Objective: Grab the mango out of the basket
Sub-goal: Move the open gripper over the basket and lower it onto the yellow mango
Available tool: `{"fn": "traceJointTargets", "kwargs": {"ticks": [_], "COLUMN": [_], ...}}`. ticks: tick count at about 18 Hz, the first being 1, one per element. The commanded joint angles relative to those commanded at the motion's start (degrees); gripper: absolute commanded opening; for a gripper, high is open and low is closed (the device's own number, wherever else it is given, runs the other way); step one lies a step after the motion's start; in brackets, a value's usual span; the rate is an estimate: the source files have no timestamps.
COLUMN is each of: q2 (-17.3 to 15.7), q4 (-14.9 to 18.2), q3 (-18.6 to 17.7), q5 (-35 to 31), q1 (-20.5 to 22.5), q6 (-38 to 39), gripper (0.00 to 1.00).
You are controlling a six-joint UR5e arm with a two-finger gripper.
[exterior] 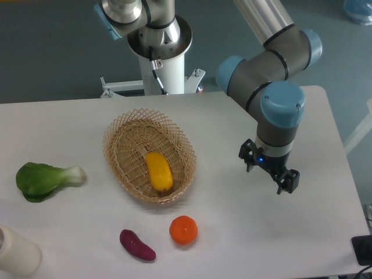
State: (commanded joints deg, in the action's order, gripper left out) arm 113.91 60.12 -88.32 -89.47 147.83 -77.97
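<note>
over the right side of the table (70, 125) the gripper (269, 172) hung with its fingers spread apart, grasping nothing. well apart, toward the table's middle, the mango (158, 171) lay inside the basket (125, 132). an orange (183, 229) and a purple vegetable (137, 245) sat near the front edge, a green bok choy (43, 179) by the left edge.

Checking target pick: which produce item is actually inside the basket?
The mango, the oblong yellow fruit. It alone lies in the basket; the orange, purple vegetable and bok choy sit on the table outside it.
</note>
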Motion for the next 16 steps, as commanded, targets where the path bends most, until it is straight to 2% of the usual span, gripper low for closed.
{"fn": "traceJointTargets", "kwargs": {"ticks": [5, 11, 13, 16], "q2": [-3.2, -3.9, -4.0, -5.5], "q4": [-0.4, -0.1, 0.0, 0.0], "q3": [-5.7, -6.1, -6.2, -8.7], "q5": [0.3, 0.4, 0.4, 0.6], "q1": [-1.7, -6.2, -7.9, -10.2], "q6": [4.6, 19.8, 22.4, 26.7], "gripper": [1.0, 1.0, 1.0, 1.0]}}
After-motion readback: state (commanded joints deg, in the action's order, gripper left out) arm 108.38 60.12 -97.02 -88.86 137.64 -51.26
